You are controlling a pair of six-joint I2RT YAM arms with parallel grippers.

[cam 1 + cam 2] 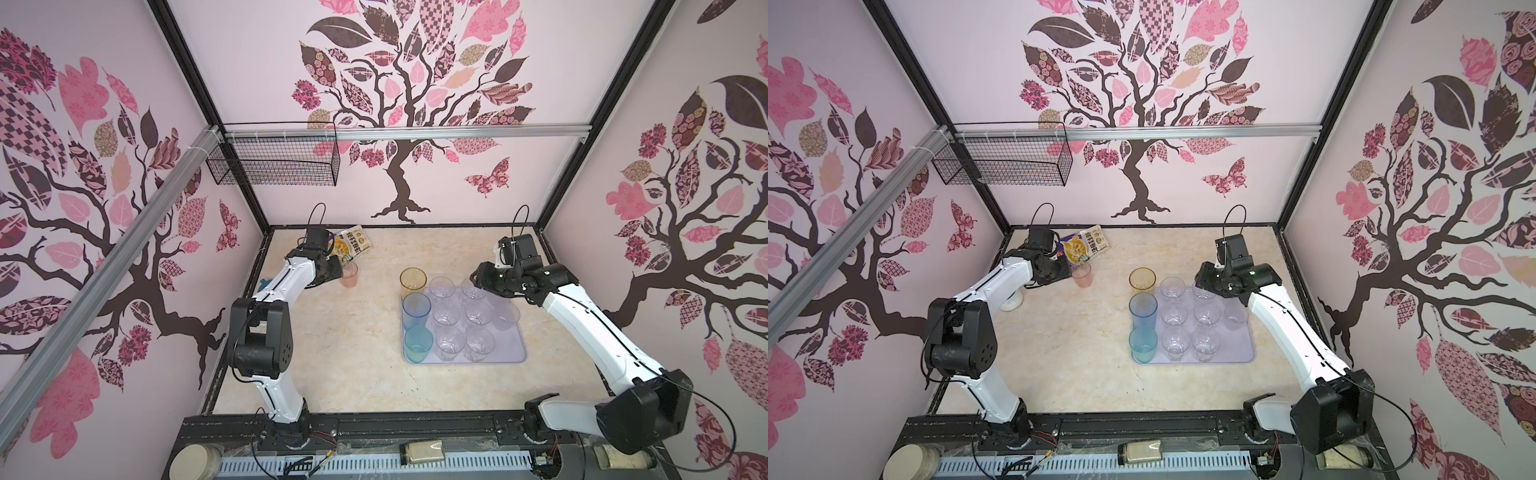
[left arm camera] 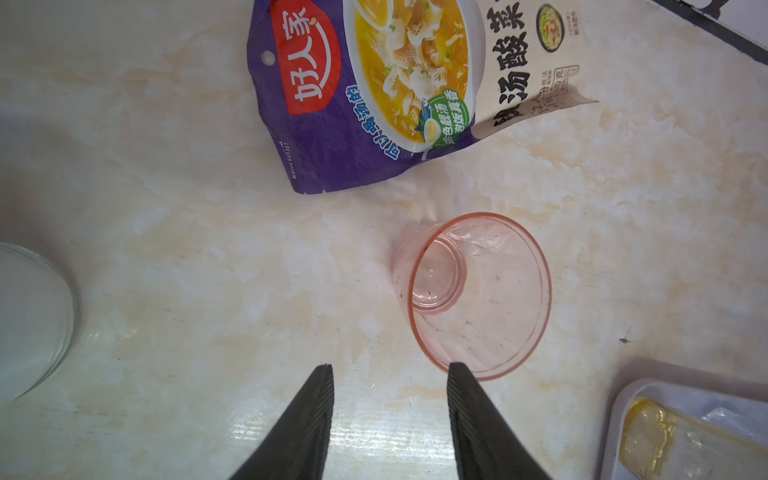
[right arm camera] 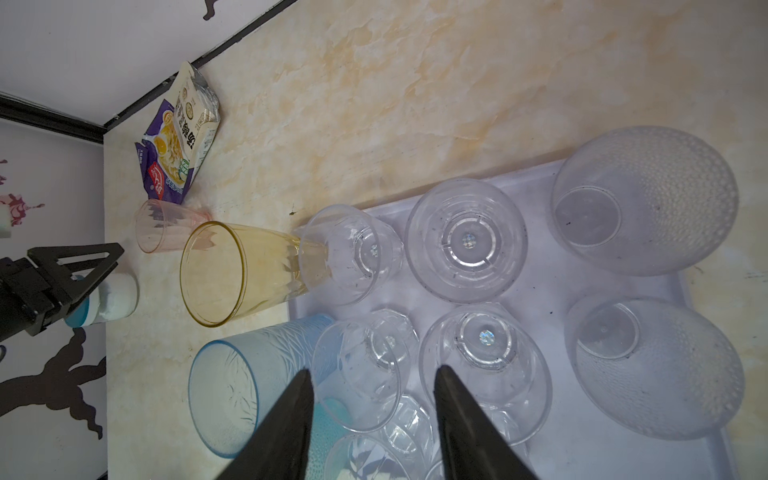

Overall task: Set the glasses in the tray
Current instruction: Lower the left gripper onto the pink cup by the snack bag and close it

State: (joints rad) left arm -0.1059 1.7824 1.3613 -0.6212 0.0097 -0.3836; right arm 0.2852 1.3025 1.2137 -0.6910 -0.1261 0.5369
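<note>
Setting: a marble-look table (image 1: 332, 374) inside a booth with tree-decal walls.
Tray: the pale-lavender tray (image 1: 511, 353) lies right of centre. Clear glasses stand in it, with a blue and a teal one along its left edge and an amber one at its far left corner.
Outstanding item: the pink glass (image 1: 350, 275) is not yet in the tray. It stands on the table, well apart from the tray and just beside a snack pouch (image 2: 374, 91).
Axis: the pink glass (image 2: 478, 295) is upright, mouth up, long axis vertical.
Left gripper: my left gripper (image 2: 391, 366) has its jaws apart and nothing between them.
Key relation: the pink glass lies just ahead of my left gripper and off its centre line toward the tray side. One fingertip (image 2: 457, 370) is at the rim.
Right gripper: my right gripper (image 3: 374, 370) hangs over the tray, jaws apart, holding nothing.
Nearer arm: left.
Judgement: I should shift toward the tray side to centre the glass before closing.
</note>
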